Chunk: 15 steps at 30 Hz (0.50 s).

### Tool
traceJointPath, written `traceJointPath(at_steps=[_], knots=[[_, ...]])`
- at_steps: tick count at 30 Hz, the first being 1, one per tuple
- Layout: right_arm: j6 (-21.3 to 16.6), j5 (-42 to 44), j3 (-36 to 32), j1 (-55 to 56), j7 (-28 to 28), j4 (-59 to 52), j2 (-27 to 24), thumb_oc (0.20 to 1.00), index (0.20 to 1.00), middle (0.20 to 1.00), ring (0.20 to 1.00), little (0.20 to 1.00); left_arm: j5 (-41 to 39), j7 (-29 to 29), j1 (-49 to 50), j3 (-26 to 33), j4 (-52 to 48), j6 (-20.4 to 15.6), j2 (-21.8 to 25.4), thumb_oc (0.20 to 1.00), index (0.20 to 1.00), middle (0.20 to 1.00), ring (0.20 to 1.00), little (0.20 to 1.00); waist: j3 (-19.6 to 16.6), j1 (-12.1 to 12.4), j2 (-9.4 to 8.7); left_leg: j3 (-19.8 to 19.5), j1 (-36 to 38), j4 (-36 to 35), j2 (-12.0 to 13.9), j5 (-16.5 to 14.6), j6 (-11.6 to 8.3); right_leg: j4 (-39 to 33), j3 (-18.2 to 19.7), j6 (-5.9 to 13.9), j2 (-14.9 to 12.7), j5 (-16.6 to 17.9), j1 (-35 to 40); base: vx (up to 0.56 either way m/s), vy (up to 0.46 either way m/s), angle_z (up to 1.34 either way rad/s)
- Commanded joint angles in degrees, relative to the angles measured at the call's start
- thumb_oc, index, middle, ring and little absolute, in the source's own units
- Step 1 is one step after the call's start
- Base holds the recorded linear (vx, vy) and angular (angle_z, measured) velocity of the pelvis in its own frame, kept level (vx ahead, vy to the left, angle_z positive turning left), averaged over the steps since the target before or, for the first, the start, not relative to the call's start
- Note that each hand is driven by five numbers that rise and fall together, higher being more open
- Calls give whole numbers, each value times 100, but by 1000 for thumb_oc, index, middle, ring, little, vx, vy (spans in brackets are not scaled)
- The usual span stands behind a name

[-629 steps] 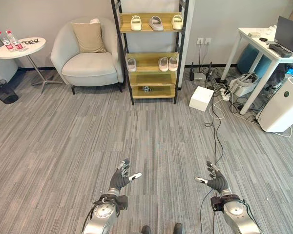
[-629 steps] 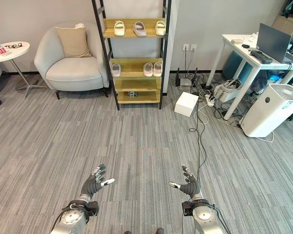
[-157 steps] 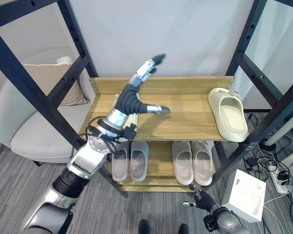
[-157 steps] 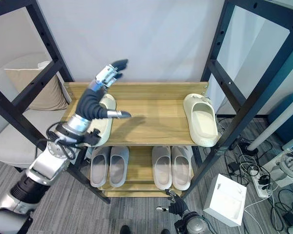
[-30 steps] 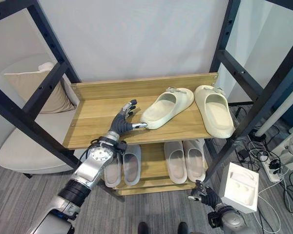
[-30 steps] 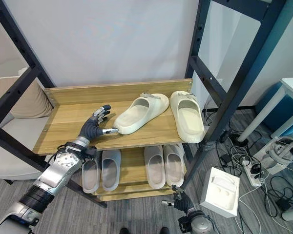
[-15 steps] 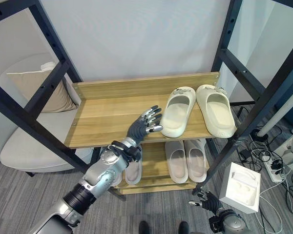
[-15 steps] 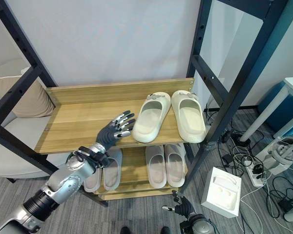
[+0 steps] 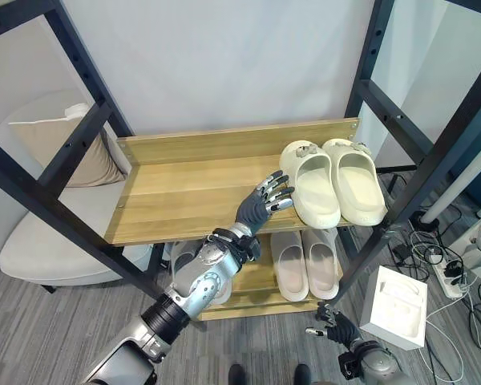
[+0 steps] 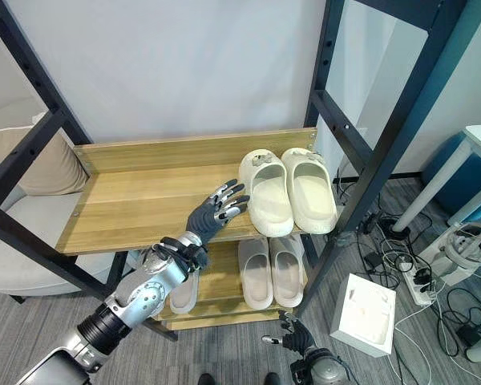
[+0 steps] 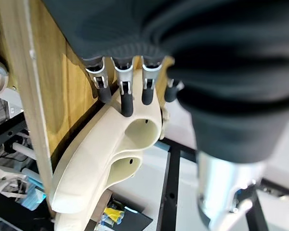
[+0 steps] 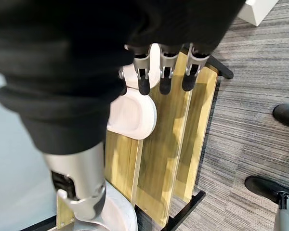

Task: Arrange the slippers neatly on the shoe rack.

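Outward from my left hand (image 9: 260,210): its fingers (image 11: 126,98) are straight and spread, holding nothing, their dark tips resting against the side of the nearer cream slipper (image 9: 313,184). That slipper lies on the upper wooden shelf (image 9: 184,192) of the shoe rack (image 10: 349,128), toe away from me, just beside a second cream slipper (image 9: 356,182) of the same kind; the two sit side by side and appear to touch, at the shelf's right end, with the outer one near the black upright. To the left of my hand the shelf is bare wood.

On the shelf below, a pair of pale grey slippers (image 10: 271,271) lies side by side under the cream pair, and part of another pale slipper (image 10: 184,293) shows beneath my left forearm.

My right hand (image 10: 292,338) hangs low, well above the grey carpeted floor (image 10: 224,353) in front of the rack; its fingers (image 12: 164,74) are relaxed and loosely extended, holding nothing.

Beyond the rack: a beige cushion (image 9: 68,152) on a light armchair (image 9: 32,241) on the left, a white box (image 9: 398,306) on the floor on the right, and a power strip with cords (image 9: 457,281) past it.
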Motion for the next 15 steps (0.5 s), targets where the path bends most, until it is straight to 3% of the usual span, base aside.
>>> traceJointPath(at_steps=[1,2,8,15], knots=[[-180,152,-61,-273,-47,-36,205,1000,1000,1000,1000,1000,575,23,-949,54,440,-256,-201,1000,1000,1000,1000,1000,181,-117,-246,41,496,-35,-335,-1178,272,12,-59,255,-8,-953,257,-17,-10,-3],[-265,170,-89,-278,-76,-21,252,1000,1000,1000,1000,1000,1244,188,-917,279,403,-364,-57,1000,1000,1000,1000,1000,198,-72,-263,32,518,-35,-331,-1178,271,12,-74,245,-7,-960,280,0,0,0],[-448,99,-113,-288,-124,57,304,1000,1000,1000,1000,1000,2486,569,-813,866,184,-636,194,1000,1000,1000,1000,1000,203,2,-306,-8,508,-35,-327,-1154,258,12,-103,230,-1,-967,295,0,0,0],[-659,30,-126,-384,-177,156,340,1000,1000,1000,1000,1000,4576,1157,-896,1396,-283,-787,777,1000,1000,1000,1000,1000,191,109,-337,-53,505,-35,-329,-1157,243,12,-126,239,-6,-950,302,-13,7,6]])
